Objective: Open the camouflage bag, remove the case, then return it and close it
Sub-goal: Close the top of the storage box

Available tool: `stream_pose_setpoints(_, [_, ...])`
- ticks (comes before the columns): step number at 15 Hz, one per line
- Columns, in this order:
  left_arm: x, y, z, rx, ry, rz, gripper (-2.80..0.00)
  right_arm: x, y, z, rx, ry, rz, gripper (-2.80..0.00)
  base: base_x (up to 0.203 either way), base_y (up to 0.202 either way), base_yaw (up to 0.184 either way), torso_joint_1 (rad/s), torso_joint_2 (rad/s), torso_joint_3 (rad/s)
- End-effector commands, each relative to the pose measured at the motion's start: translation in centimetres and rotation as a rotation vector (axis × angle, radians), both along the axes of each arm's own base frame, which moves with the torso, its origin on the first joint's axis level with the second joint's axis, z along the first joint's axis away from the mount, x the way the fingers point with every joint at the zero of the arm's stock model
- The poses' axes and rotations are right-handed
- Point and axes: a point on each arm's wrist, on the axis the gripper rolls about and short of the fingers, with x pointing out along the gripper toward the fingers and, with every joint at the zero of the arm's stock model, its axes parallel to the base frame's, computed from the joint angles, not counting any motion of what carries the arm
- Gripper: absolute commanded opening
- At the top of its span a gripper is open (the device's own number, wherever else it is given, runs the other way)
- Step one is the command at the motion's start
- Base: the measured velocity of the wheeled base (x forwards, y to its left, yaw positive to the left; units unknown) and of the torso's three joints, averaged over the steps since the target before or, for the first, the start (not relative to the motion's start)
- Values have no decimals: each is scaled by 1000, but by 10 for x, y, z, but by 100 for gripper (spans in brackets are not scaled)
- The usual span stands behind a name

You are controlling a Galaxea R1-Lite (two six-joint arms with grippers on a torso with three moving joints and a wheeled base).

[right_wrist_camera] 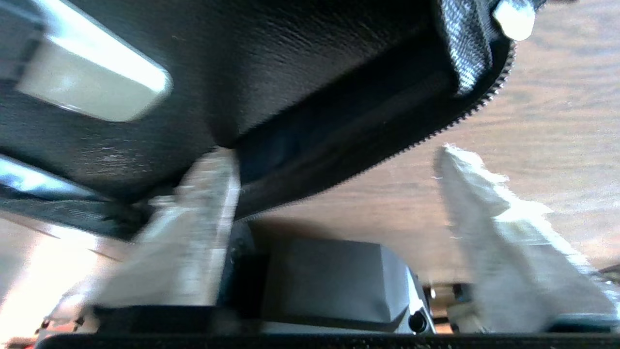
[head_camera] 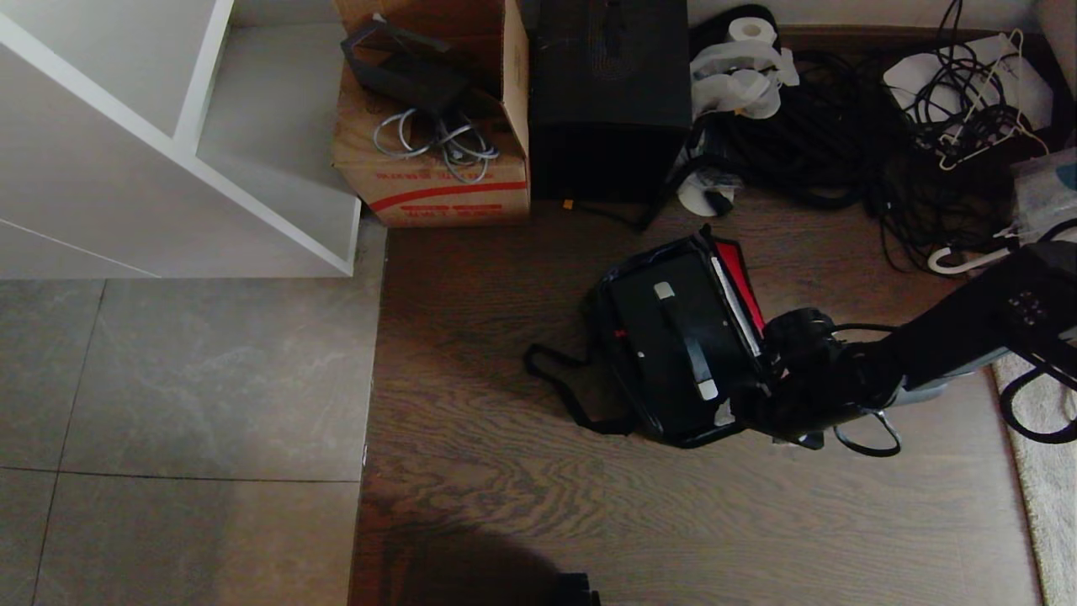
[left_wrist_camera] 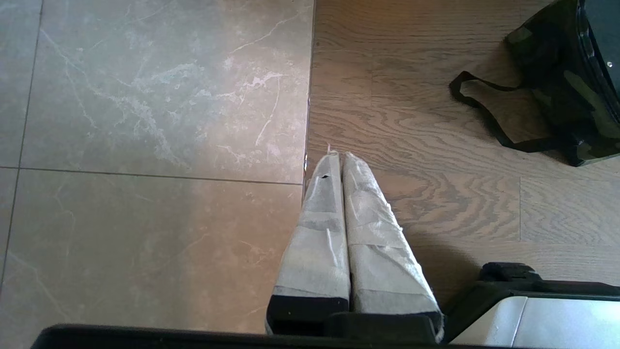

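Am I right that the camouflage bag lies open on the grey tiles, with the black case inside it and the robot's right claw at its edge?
Not quite. The camouflage bag lies on the wooden floor, not the grey tiles, as the head view shows. The rest holds: it is open, the case sits inside, and the right claw is at its edge.

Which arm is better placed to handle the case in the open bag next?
Right. The right tool is open at the rim of the bag, beside the case lying inside. The left tool is shut and parked over the floor, apart from the bag.
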Motion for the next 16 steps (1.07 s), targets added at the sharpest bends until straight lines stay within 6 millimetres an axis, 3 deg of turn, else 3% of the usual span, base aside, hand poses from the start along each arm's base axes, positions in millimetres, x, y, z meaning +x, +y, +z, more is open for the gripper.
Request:
stream_pose_setpoints(1, [0,0,0,0,1,0,-280,1,1,-3,1,-3,-4,-280,0,0,0,0,0,0])
stream_pose_setpoints(11, [0,0,0,0,1,0,-280,3,9,0,-13,-44,10,-280,0,0,0,0,0,0])
stream_pose_setpoints(16, [0,0,0,0,1,0,-280,-7,6,38,-4,-126,8,-280,0,0,0,0,0,0])
